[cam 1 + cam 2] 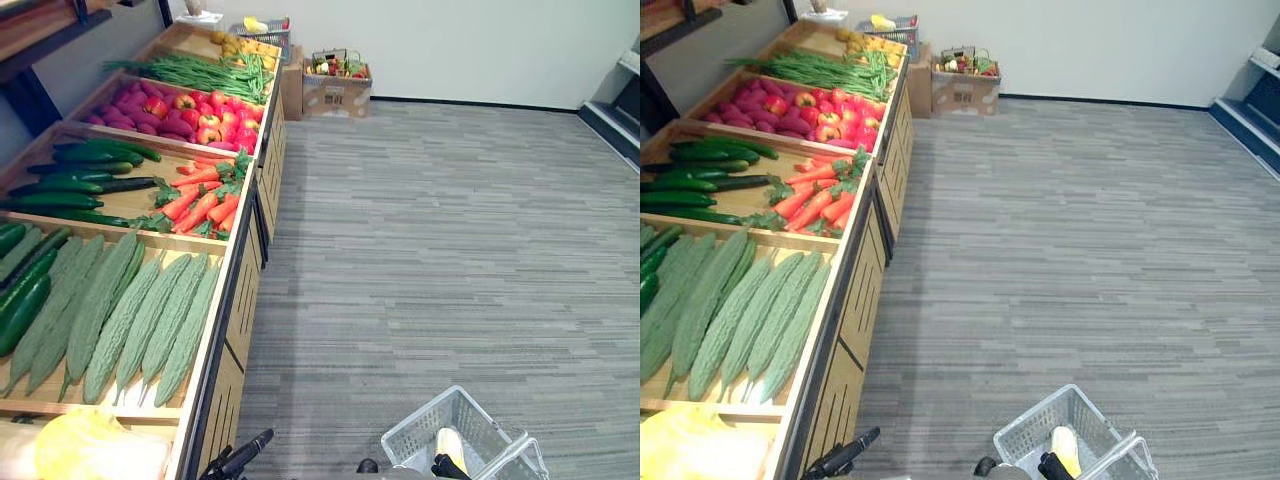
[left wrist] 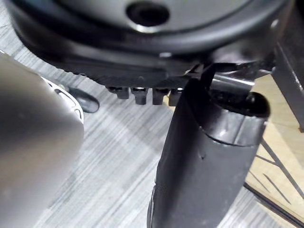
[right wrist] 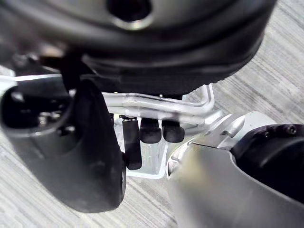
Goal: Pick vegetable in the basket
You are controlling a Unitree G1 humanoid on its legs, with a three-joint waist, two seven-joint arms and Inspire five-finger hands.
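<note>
A grey plastic basket point(image 1: 420, 436) hangs low at my right side over the grey floor, with a yellow item point(image 1: 449, 446) lying in it. My right hand point(image 3: 95, 156) is shut on the basket's silver handle point(image 3: 156, 102), fingers point(image 3: 151, 134) curled over the bar. My left hand point(image 2: 204, 156) hangs relaxed and holds nothing, close to the side of the wooden stand point(image 1: 240, 300); it also pokes into the left eye view point(image 1: 243, 456). On the stand lie bitter gourds point(image 1: 120, 310), cucumbers point(image 1: 70, 180), carrots point(image 1: 205, 195), red apples point(image 1: 185, 112) and green beans point(image 1: 195, 72).
The stand runs along my left side, its front edge next to my left hand. A cardboard box point(image 1: 337, 92) topped by a produce basket stands at the far wall. A low shelf point(image 1: 615, 115) sits at the far right. Grey carpet point(image 1: 440, 250) stretches ahead.
</note>
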